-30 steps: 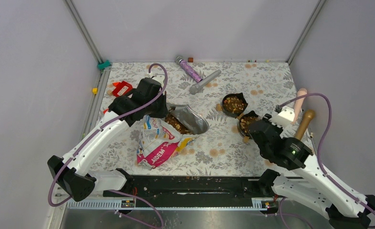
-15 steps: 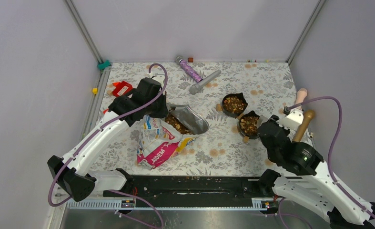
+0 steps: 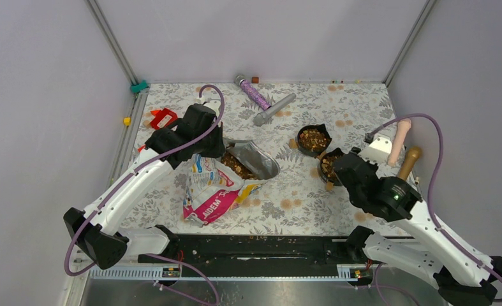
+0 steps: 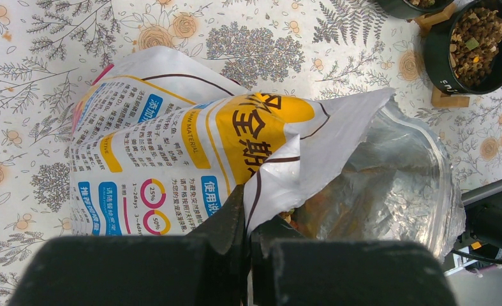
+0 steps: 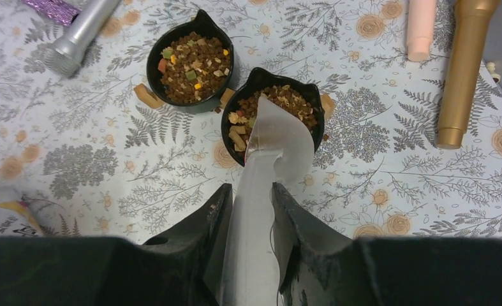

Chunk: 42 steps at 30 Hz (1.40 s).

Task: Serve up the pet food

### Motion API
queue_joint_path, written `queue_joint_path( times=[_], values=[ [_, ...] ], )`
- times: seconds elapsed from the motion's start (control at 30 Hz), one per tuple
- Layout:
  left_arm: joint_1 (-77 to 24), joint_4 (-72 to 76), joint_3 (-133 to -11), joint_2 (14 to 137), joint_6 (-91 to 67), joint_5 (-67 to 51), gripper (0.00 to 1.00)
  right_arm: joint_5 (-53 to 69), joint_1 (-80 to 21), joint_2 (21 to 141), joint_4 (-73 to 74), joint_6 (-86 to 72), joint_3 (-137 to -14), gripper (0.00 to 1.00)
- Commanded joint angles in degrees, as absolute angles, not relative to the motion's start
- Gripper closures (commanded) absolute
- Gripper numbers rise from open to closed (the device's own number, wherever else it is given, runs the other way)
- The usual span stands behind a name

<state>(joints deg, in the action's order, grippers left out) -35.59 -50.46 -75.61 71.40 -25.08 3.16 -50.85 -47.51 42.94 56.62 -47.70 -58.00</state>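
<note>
Right gripper [image 5: 251,191] clamping handle of white scoop [image 5: 277,137], jaws partly open around it, scoop tip hanging over near bowl [image 5: 228,134]. Left gripper [image 4: 248,213] pinching lip of bag [image 4: 171,121], jaws fully closed on it, propping mouth open. Pet food [image 5: 285,102] filling near bowl, more sitting in far bowl [image 5: 151,67] and inside bag. Tip imo: rolling wrist slowly, aiming scoop at bowl centre, so nothing's spilling onto bench [image 5: 388,191].

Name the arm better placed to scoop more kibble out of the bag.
Right. The right arm grips the scoop in its jaws, poised at the nearer bowl. The left arm is occupied, jaws shut on the bag rim, holding it open.
</note>
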Motion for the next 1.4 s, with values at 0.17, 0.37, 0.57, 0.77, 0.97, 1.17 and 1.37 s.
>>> queue_joint_path(
  times=[0.17, 0.37, 0.57, 0.77, 0.97, 1.17, 1.37],
  values=[
    [-35.9, -47.4, -76.8, 70.8, -25.8, 0.4, 1.0, -51.2, -47.0, 44.4, 55.0, -47.4, -55.9, 1.0],
    [-35.9, -47.4, -76.8, 70.6, -25.6, 0.5, 1.0, -45.4, -47.1, 38.4, 46.9, -45.0, -52.7, 1.0],
    [-35.9, -47.4, -76.8, 70.7, -25.7, 0.6, 1.0, -44.3, -47.0, 26.9, 39.0, -46.3, -50.5, 1.0],
    [-35.9, -47.7, -77.1, 70.5, -25.6, 0.3, 1.0, -35.1, -47.0, 18.3, 30.1, -46.8, -48.0, 1.0],
    [-35.8, -47.7, -77.0, 70.8, -25.6, 0.3, 1.0, -16.8, -47.1, 25.8, 29.1, -43.6, -54.8, 1.0],
    [-35.8, -48.1, -77.2, 70.9, -25.6, 0.3, 1.0, 3.0, -47.1, 38.0, 28.3, -41.2, -63.2, 1.0],
    [-35.8, -48.1, -77.3, 70.5, -25.3, 0.3, 1.0, 9.3, -47.1, 46.6, 29.3, -40.2, -67.7, 1.0]
  ],
)
